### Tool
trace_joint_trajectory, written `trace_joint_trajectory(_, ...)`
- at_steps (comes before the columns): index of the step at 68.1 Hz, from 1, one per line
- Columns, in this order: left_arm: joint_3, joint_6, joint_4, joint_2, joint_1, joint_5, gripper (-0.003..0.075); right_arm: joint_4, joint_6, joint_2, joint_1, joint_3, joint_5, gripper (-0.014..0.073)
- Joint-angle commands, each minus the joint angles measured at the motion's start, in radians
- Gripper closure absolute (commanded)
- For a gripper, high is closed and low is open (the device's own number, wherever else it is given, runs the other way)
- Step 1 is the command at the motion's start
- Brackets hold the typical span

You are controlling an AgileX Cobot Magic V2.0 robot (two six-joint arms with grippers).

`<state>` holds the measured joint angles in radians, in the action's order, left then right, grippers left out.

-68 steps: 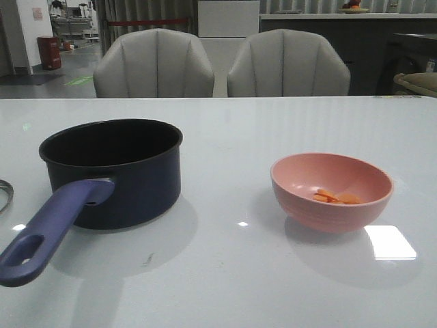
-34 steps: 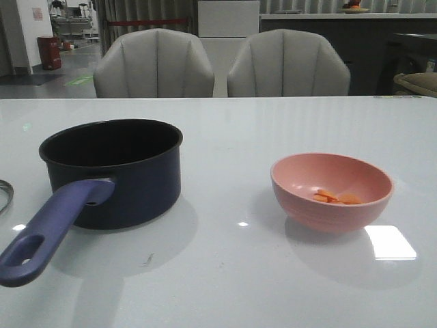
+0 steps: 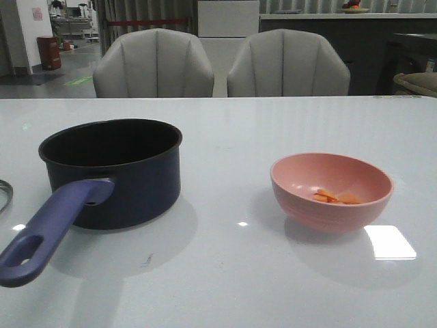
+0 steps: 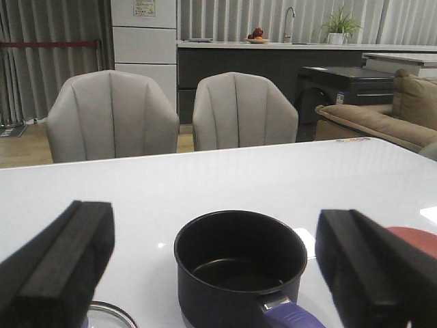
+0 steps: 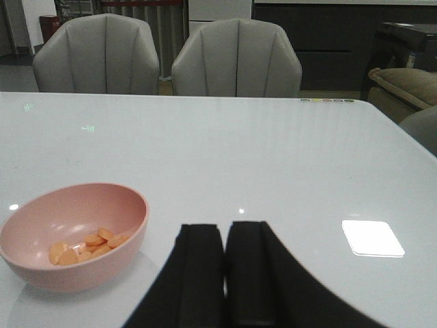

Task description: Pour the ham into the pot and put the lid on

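Observation:
The dark navy pot [image 3: 113, 171] stands on the white table at the left, its purple-blue handle [image 3: 48, 232] pointing toward me; its inside is black and holds nothing I can see. It also shows in the left wrist view [image 4: 239, 263]. The ham [image 3: 334, 197], several orange slices, lies in a pink bowl [image 3: 331, 191] at the right, also in the right wrist view [image 5: 85, 247]. Only the lid's rim [image 3: 4, 195] shows at the left edge, and a glass arc [image 4: 109, 316] beside the pot. My left gripper [image 4: 218, 273] is open, short of the pot. My right gripper [image 5: 225, 266] is shut and empty, right of the bowl [image 5: 72, 232].
Two grey chairs [image 3: 153, 65] [image 3: 287, 65] stand behind the table's far edge. A bright light reflection [image 3: 389, 241] lies on the tabletop near the bowl. Neither arm shows in the front view.

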<state>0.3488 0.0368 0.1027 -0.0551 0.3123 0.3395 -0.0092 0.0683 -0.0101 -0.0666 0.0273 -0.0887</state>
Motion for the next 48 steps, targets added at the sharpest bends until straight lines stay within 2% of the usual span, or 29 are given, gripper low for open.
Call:
trace_joint_trajectory(1, 0.026, 0.002, 0.005, -0.014, 0.007, -0.076, 0.0085, -0.008, 0.001, -0.020, -0.002, -0.006, 0.089, 0.0432)
trace_joint_trajectory(13, 0.026, 0.002, 0.005, -0.014, 0.007, -0.074, 0.0085, -0.011, -0.001, -0.020, -0.002, -0.006, 0.126, 0.0432)
trace_joint_trajectory(19, 0.026, 0.002, 0.005, -0.014, 0.007, -0.072, 0.0085, -0.015, -0.004, -0.019, 0.001, -0.007, 0.243, 0.0432)
trace_joint_trajectory(23, 0.026, 0.002, 0.005, -0.014, 0.007, -0.072, 0.0085, -0.015, -0.002, -0.019, 0.001, -0.024, 0.260, 0.0432)
trace_joint_trajectory(36, 0.026, 0.002, 0.005, -0.014, 0.007, -0.072, 0.0085, -0.015, 0.001, 0.081, -0.001, -0.225, -0.010, 0.0432)
trace_joint_trajectory(48, 0.026, 0.002, 0.005, -0.014, 0.007, -0.072, 0.0085, -0.015, 0.001, 0.221, -0.001, -0.365, -0.130, 0.0432)
